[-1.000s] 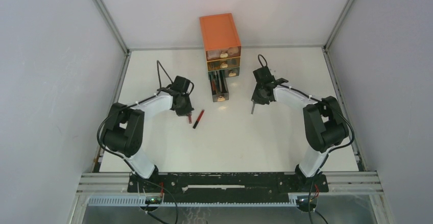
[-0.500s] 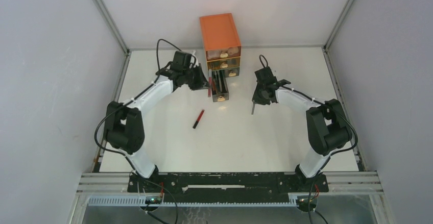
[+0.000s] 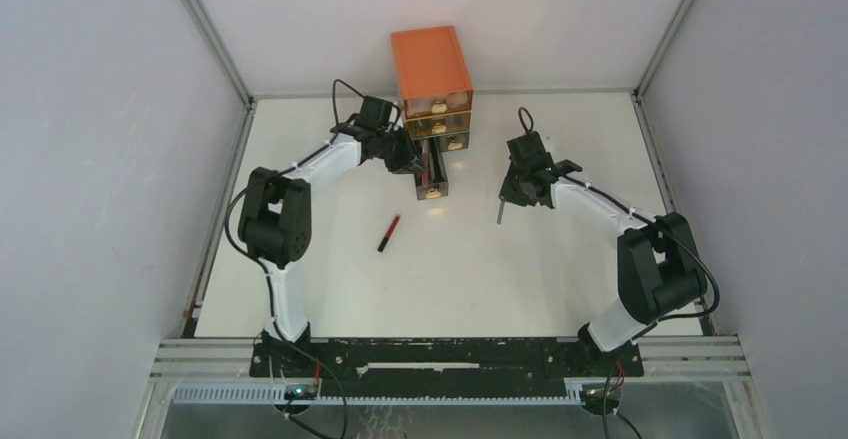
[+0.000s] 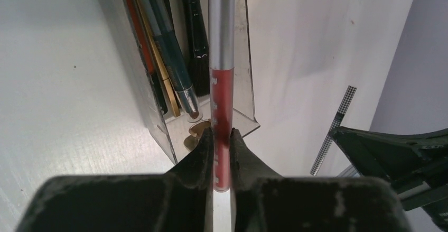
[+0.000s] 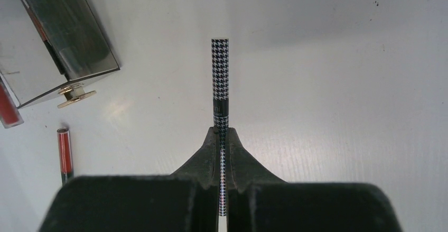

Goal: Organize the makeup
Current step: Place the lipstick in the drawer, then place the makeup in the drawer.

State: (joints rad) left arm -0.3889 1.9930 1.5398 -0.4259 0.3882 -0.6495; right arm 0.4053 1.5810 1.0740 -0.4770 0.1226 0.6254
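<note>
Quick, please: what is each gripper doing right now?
Left gripper: shut on the red lip gloss tube.
Right gripper: shut on the houndstooth pencil.

Left gripper swung from mid-table to the pulled-out drawer, red lip gloss tube clamped over it; right gripper with houndstooth pencil edged slightly right.

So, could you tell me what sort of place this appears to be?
Probably a robot lab test cell: plain white walls enclose the white table, and a metal rail at its near edge carries the left arm and right arm.
</note>
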